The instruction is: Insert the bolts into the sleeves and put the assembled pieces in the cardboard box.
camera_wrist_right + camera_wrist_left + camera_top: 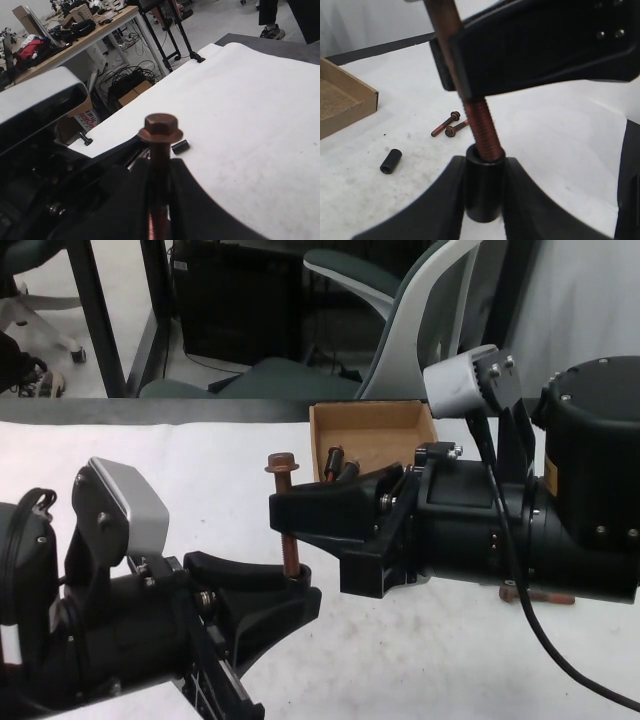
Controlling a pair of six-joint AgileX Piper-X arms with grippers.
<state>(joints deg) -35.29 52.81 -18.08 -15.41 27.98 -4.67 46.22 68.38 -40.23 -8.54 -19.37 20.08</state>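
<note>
While the left claw [484, 171] is pinching the black sleeve [482, 200] upright over the bench [200, 470], the right claw [159, 180] is lying level above it, gripping a copper bolt [283, 465] vertically by its shank, its threaded tip sitting in the sleeve's mouth.

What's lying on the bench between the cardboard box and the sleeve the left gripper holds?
A loose black sleeve and two spare bolts lie there, seen in the left wrist view.
</note>
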